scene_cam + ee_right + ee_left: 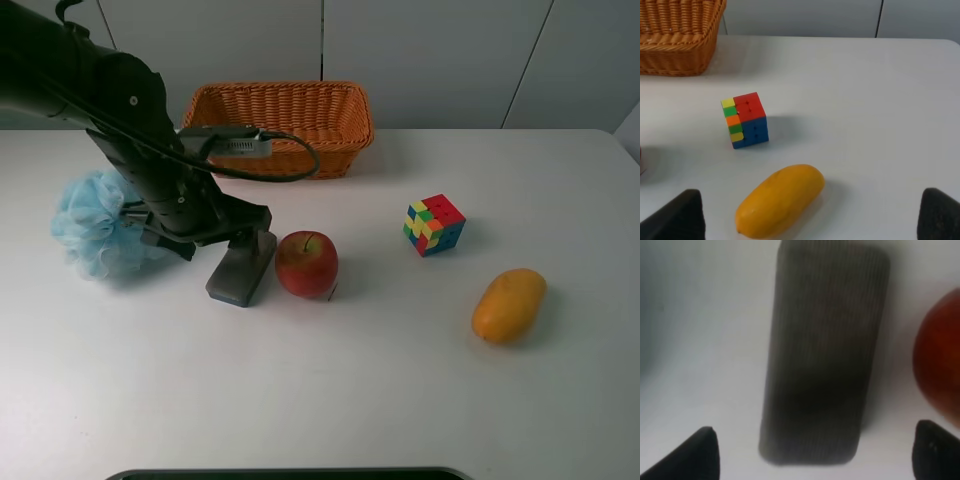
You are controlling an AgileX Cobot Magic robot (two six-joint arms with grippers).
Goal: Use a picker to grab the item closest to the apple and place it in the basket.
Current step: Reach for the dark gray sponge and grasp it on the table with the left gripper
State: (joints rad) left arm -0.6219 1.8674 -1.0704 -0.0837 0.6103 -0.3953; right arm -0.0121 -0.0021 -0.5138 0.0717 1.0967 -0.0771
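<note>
White table carries everything, and you have most of the job ahead of you. Your left arm reaches in from 10 o'clock and hangs over the spot just at 9 o'clock of the apple. The basket sits at 12 o'clock on the table, well apart from the fruit, and nothing shows inside it. A blue loofah lies at 9 o'clock of the arm's wrist. The thing you want is the grey block, lying flat just beside the apple at its 9 o'clock, nearer than anything else; whether the two touch I cannot tell. The mango at the apple's 4 o'clock and the cube at its 2 o'clock are both well apart from it. In the left wrist view the left gripper stands with its jaws wide apart, one fingertip on each side of the block and neither touching it, so you have lined up but not gripped. The fingertip on the apple's side looks close to the fruit; I judge it may nudge it on closing. The right gripper also has its jaws apart, holding nothing, looking toward the mango and cube. Left to do: lower, close, lift, carry to 12 o'clock, release.
</note>
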